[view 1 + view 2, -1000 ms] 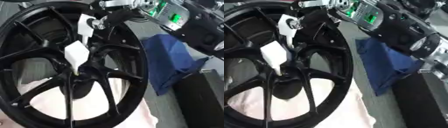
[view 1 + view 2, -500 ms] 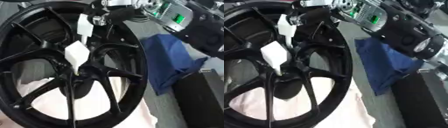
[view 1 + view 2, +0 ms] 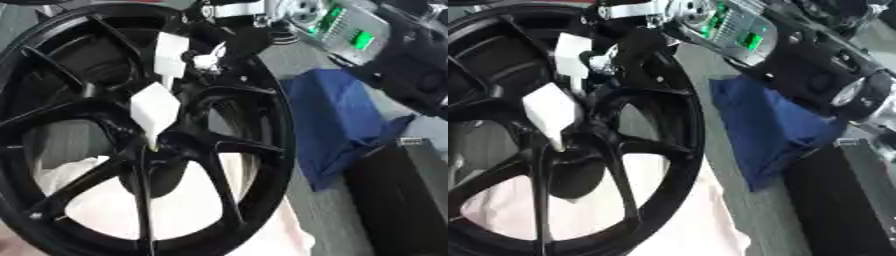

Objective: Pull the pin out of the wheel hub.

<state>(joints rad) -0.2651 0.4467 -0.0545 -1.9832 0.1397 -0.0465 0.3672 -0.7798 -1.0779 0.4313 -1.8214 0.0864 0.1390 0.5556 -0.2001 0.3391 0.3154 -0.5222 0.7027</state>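
Spokes of a large black alloy wheel fill most of what we see; it lies tilted on a pale pink cloth spread over the grey desk. Beside it, to the right, sit a crumpled dark blue cloth and a black box.

Our right arm, black with silver joints and a green-lit panel, comes in from the upper right and reaches over the wheel's upper rim. Its right hand is dark against the dark rim, so we cannot tell whether the fingers are curled or straight. Our left hand shows in neither view.

Smallest is the white pin: a blocky white head tapering to a narrow point that sits at the central hub. A second white block stands above it, nearer the hand. The pin's long axis runs from the hub up toward the hand, so we judge a pull should follow that line, up and away from the hub.
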